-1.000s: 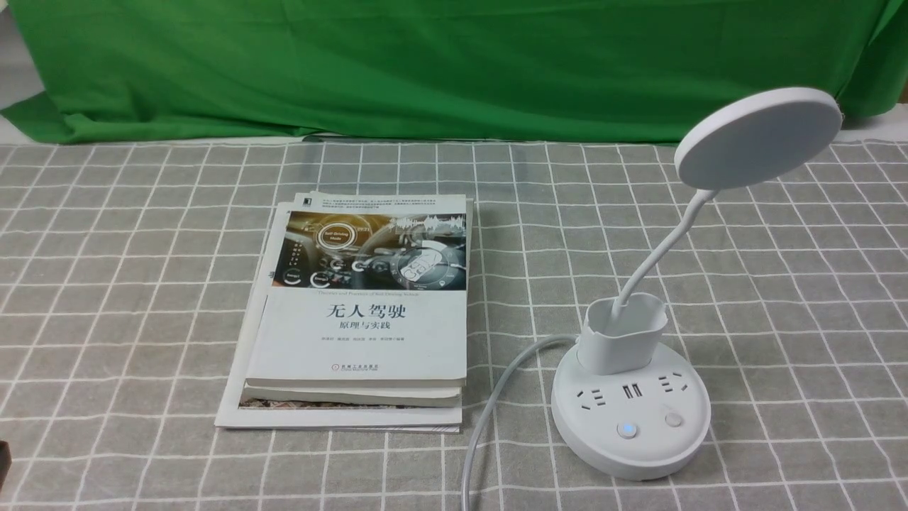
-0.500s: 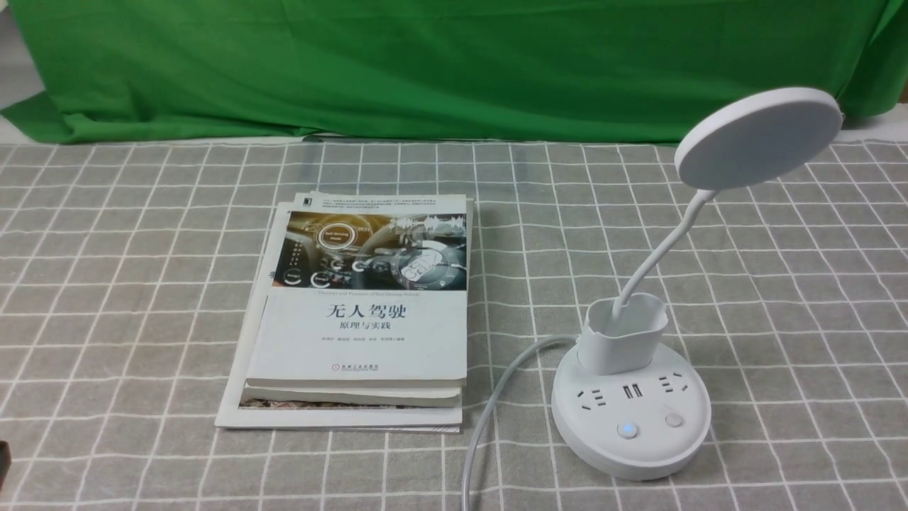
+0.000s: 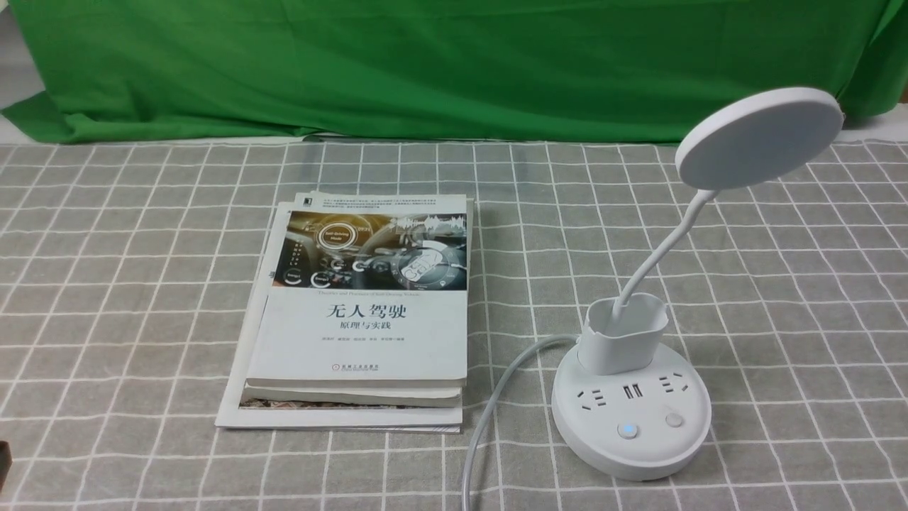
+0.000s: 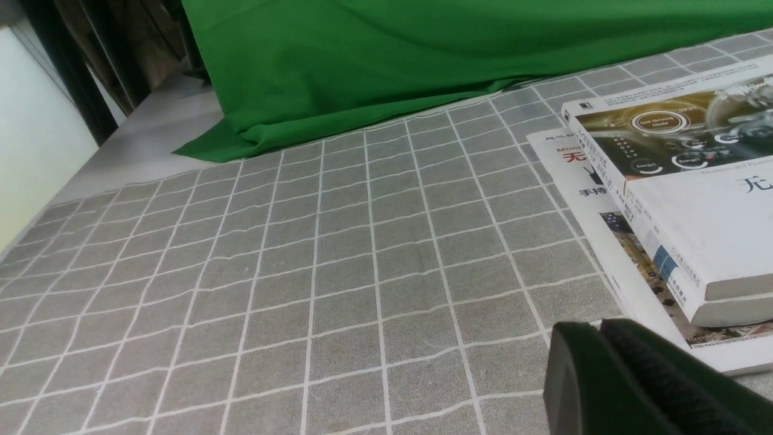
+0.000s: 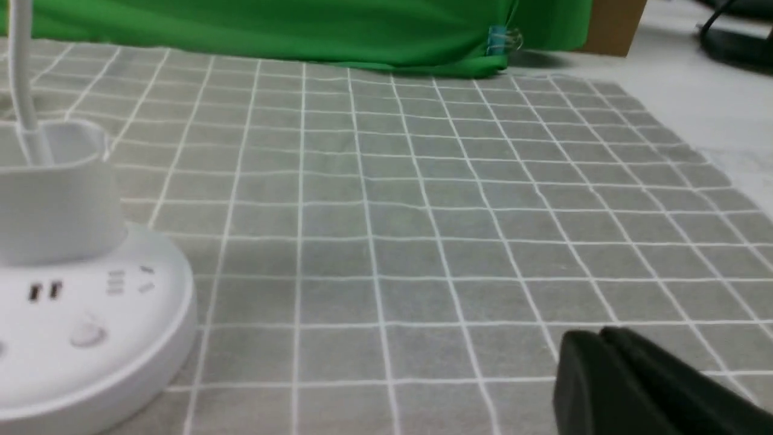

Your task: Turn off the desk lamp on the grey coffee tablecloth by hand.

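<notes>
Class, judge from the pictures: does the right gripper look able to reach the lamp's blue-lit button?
Probably yes: the right gripper is near the lamp, and nothing covers the button. Its exact reach can't be told.

A stack of books and papers (image 3: 362, 341) lies flat, near a green cloth (image 3: 454, 71) with loose folds.

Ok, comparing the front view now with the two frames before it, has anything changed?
Nothing visibly changed. The desk lamp, its white cord and the stack of books stay where they were on the grey coffee tablecloth, and the lit blue button is still lit.
</notes>
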